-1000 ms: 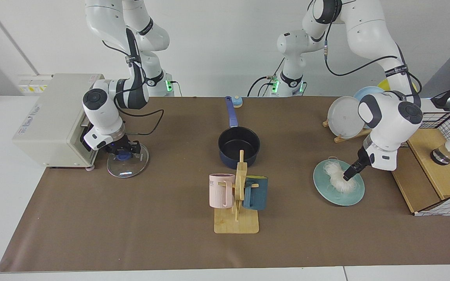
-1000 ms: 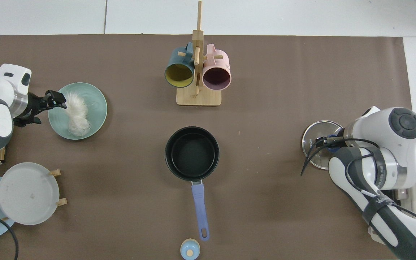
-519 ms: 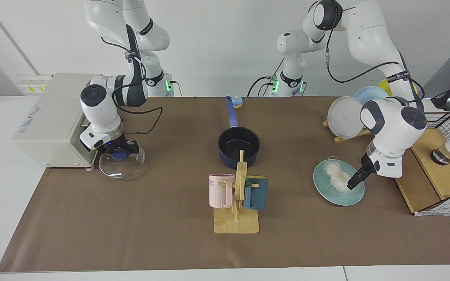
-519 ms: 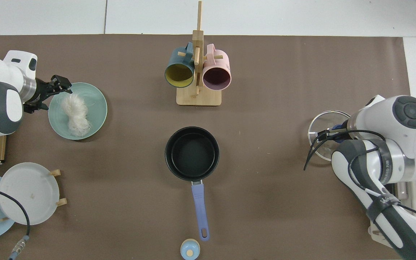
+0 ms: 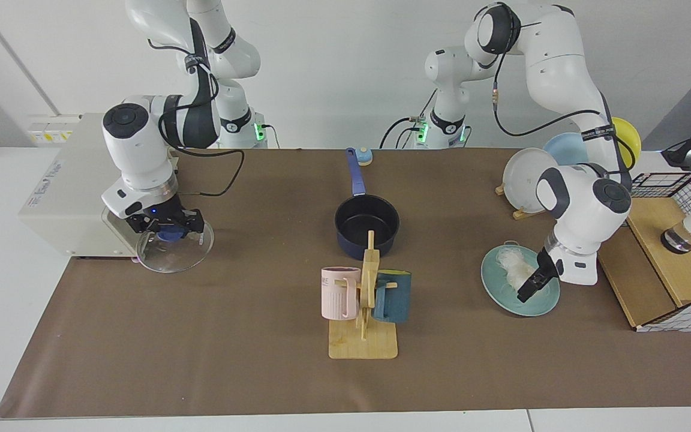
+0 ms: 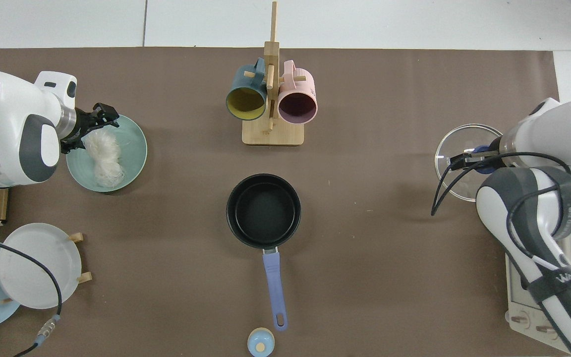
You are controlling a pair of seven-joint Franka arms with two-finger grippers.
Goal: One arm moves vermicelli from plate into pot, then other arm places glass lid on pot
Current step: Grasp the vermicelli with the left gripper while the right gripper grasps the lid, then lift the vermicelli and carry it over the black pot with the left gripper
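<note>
- The glass lid [image 5: 174, 249] is pinched by its blue knob between the fingers of the right gripper [image 5: 165, 227] and is held tilted, clear of the brown mat [image 5: 231, 336], near the table's edge where a beige box-shaped appliance [image 5: 63, 192] stands.
- In the top view the same lid [image 6: 464, 163] is seen under the right gripper [image 6: 469, 157], well apart from the pot [image 6: 263, 210].
- The pot [image 5: 367, 226] is placed near the middle of the mat, with its inside bare and its long blue handle pointed toward the arms' bases.
- The vermicelli [image 5: 516, 267] is heaped on the plate [image 5: 537, 303], which lies near the opposite end of the mat.
- The left gripper [image 5: 531, 287] is lowered to the plate, at the bundle's side; its fingers are spread.
- In the top view the left gripper [image 6: 98, 118] is seen at the plate's [image 6: 134, 148] rim, just beside the vermicelli [image 6: 103, 157].
- A wooden rack [image 5: 364, 336] with 2 mugs stands beside the pot.
</note>
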